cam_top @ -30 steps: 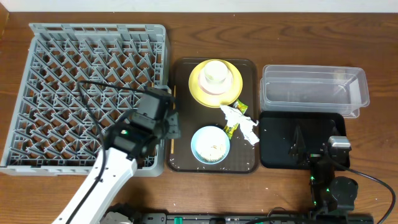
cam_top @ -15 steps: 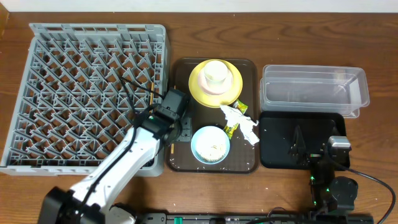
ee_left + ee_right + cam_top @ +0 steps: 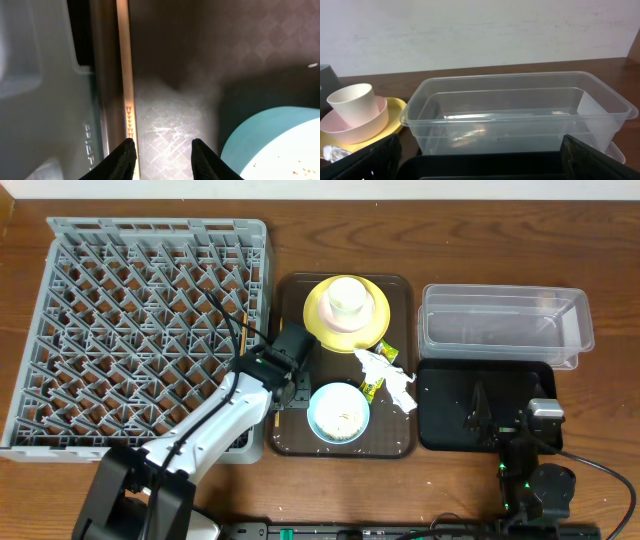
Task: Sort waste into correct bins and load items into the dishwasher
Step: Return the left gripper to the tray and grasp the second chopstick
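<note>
Hugging the tray rim point(image 3: 340, 451), chopstick point(image 3: 125, 75) runs near-to-far

— What moved?
— Only the left arm point(image 3: 205, 430). It swung right, off the dish rack's point(image 3: 150, 225) front corner and over the brown serving tray point(image 3: 292, 295).
— And its fingers point(image 3: 127, 152)?
— Now beside the chopstick point(image 3: 124, 75), left of the light-blue bowl point(image 3: 270, 145).

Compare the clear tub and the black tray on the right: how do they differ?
The clear tub is see-through with taller walls; the black tray is opaque and shallower. The tub lies farther from the robot, the tray nearer. Both are rectangular, similar in footprint, right of the brown serving tray.
</note>
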{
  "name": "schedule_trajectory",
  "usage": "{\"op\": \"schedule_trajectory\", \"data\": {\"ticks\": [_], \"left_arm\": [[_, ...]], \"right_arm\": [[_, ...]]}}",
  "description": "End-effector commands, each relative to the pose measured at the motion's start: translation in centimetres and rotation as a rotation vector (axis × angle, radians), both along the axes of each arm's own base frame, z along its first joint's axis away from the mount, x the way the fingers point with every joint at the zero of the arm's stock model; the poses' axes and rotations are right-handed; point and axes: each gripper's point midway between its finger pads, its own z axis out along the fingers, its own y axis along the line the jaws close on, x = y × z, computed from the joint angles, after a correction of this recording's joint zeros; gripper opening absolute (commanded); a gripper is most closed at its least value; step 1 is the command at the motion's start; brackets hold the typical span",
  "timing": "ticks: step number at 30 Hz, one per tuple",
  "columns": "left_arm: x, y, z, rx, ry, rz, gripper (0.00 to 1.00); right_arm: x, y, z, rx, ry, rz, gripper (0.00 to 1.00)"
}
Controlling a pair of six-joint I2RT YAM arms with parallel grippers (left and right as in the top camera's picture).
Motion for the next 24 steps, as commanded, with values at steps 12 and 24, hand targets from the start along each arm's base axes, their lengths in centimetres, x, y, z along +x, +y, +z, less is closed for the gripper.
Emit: {"op": "schedule_trajectory", "data": {"ticks": [12, 24], "left_arm": [[0.0, -0.3, 0.3, 0.194, -0.127, -0.074, 0.13], [0.2, 0.9, 0.0, 0.253, -0.14, -0.005, 0.08]], "right_arm": [[0.0, 0.1, 0.0, 0.008, 0.0, 0.004, 0.99], [0.0, 0.1, 0.0, 0.008, 0.0, 0.004, 0.99]]}}
